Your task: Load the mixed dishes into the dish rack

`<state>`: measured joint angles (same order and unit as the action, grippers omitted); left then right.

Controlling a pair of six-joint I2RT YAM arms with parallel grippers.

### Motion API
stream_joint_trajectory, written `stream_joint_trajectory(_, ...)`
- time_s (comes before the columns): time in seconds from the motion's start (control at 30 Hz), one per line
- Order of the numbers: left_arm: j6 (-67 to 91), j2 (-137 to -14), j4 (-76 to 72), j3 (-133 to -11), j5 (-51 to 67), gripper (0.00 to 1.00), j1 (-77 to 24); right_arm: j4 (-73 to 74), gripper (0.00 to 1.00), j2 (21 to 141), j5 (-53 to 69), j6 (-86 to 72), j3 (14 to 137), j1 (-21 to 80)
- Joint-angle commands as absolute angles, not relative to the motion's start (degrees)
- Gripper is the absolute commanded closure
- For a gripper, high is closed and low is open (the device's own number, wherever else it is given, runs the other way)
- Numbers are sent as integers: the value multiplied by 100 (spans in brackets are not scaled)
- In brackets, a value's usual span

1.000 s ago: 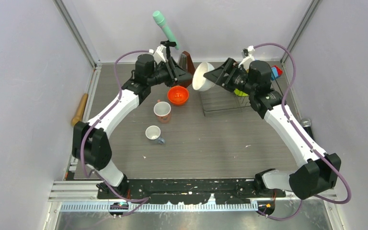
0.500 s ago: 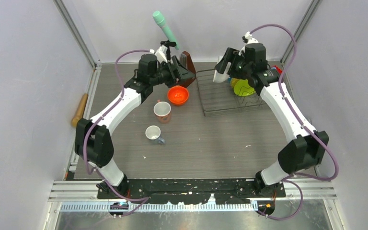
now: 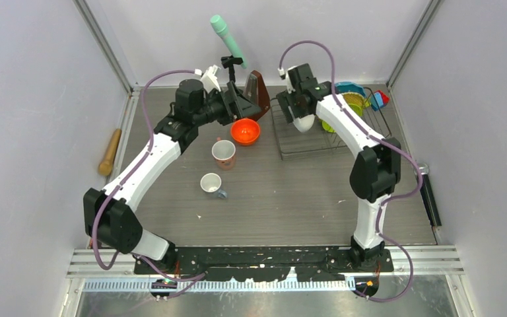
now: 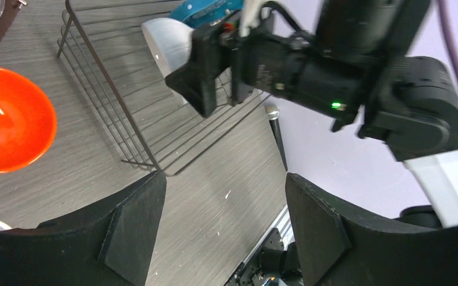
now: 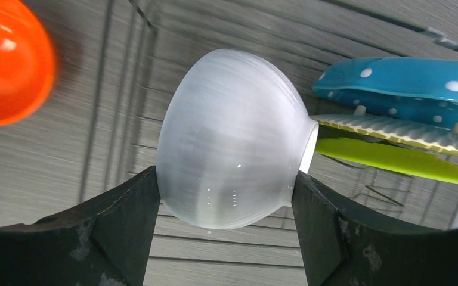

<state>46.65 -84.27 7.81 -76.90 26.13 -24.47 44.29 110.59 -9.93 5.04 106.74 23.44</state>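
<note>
Overhead, the right gripper is clamped on the white bowl, one finger against each side, with the bowl turned on its side over the far left part of the dish rack; whether the bowl touches the wires cannot be told. Just right of it, the teal plate and the lime-green plate stand on edge in the rack. The left gripper hangs with its fingers apart and nothing between them, above the table near the orange bowl. That bowl sits just left of the rack, beside the brown metronome. Nearer lie the pinkish mug and the small blue-handled mug.
</note>
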Motion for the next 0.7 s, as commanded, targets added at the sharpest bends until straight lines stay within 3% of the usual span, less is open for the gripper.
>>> stream_joint_trajectory(0.0, 4701, -8022, 865, -7573, 2621, 24, -2435, 4337, 100, 11351, -2505, 1298, 11049, 2550)
stream_joint_trajectory(0.43, 5506, -7707, 1363, -7545, 2903, 20, -2332, 3105, 100, 12422, -4006, 2010, 10909, 2908)
stream_joint_trajectory(0.5, 5527, -7566, 1545, -7551, 2957, 19, -2247, 3034, 84, 12483, -3944, 1994, 10843, 2946)
stream_joint_trajectory(0.53, 5533, -7490, 1625, -7550, 2981, 19, -2205, 3037, 64, 12507, -3884, 1968, 10821, 2951)
stream_joint_trajectory(0.57, 5560, -7404, 1698, -7550, 2987, 18, -2172, 3051, 53, 12503, -3746, 1894, 10807, 2952)
stream_joint_trajectory(0.6, 5637, -7309, 1750, -7550, 3037, 15, -2142, 3055, 33, 12473, -3675, 1852, 10759, 2949)
stream_joint_trajectory(0.67, 5793, -7109, 1720, -7552, 3238, 12, -2102, 3035, 20, 12384, -3437, 1655, 10668, 2953)
